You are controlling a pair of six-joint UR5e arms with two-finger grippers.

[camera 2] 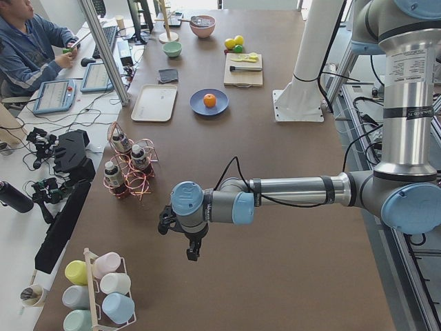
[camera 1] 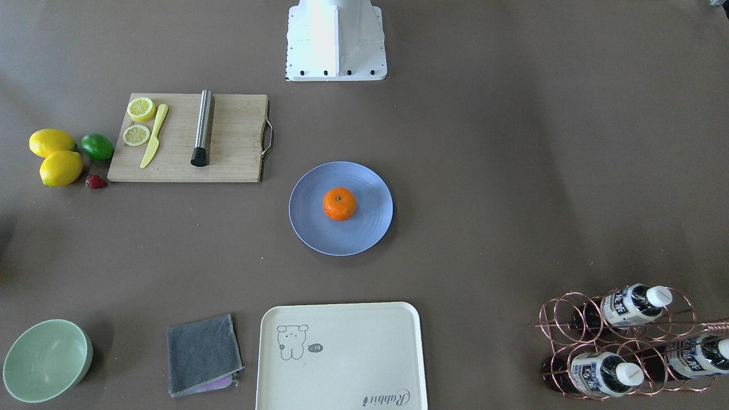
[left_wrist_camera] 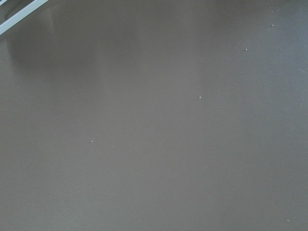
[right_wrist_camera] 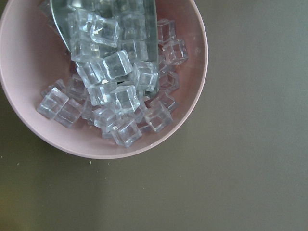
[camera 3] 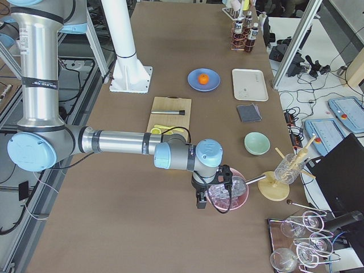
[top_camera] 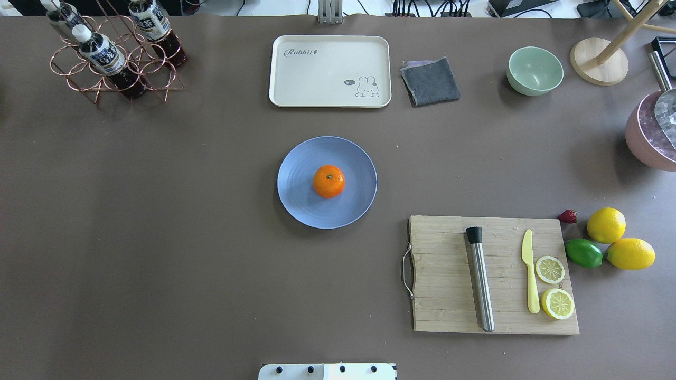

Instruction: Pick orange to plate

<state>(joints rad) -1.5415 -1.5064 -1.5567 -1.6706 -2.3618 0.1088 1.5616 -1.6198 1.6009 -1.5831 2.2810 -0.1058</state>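
Observation:
The orange [camera 1: 340, 204] sits stem-up in the middle of the blue-grey plate [camera 1: 367, 230] at the table's centre, also clear from overhead as the orange [top_camera: 328, 181] on the plate [top_camera: 301, 203]. Neither arm is near it. In the exterior left view my left gripper [camera 2: 193, 252] hangs over bare table at the near end, beside the bottle rack; I cannot tell whether it is open or shut. In the exterior right view my right gripper [camera 3: 200, 202] hovers next to the pink ice bowl [camera 3: 227, 194], its state likewise unreadable. The left wrist view holds brown table and a white bar in the top left corner.
A wooden cutting board [top_camera: 449, 274] carries a steel muddler, a yellow knife and lemon slices. Two lemons, a lime [top_camera: 583, 253] and a strawberry lie beside it. Along the far edge stand a cream tray [top_camera: 330, 71], a grey cloth, a green bowl [top_camera: 534, 70] and a copper bottle rack [top_camera: 113, 58].

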